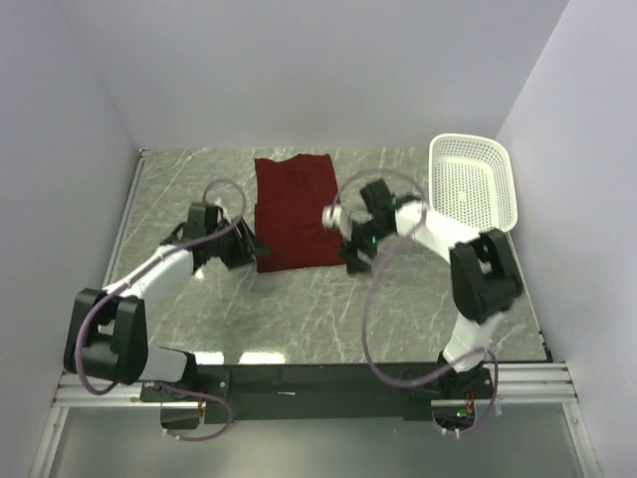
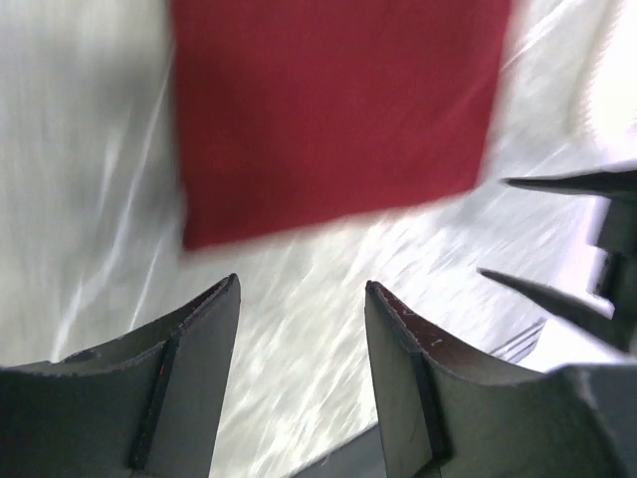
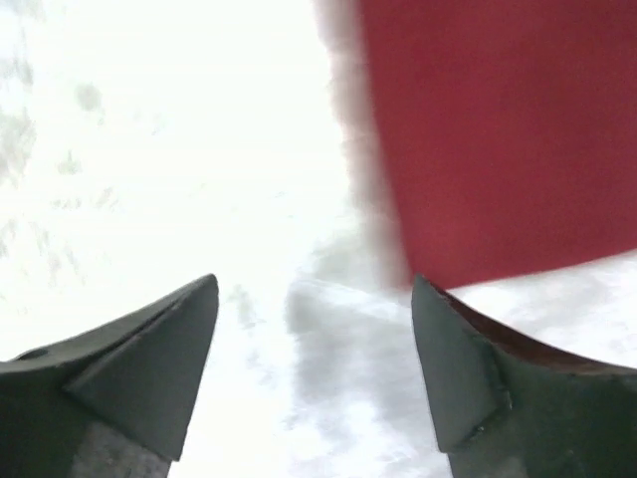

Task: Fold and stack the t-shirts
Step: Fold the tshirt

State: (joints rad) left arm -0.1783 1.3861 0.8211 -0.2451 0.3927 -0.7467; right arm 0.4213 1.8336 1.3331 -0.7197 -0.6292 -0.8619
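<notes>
The red t-shirt [image 1: 296, 211] lies folded flat at the middle of the desk's [image 1: 299, 309] far edge. My left gripper [image 2: 302, 284] is spread empty at its near-left corner, my right gripper [image 3: 314, 281] likewise at its near-right. A white basket [image 1: 476, 179] fills the far-right corner.

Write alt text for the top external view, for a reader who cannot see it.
A folded red t-shirt lies flat on a marble table, with the left gripper by its near left corner and the right gripper by its near right corner. A white basket sits at the table's right edge.
</notes>
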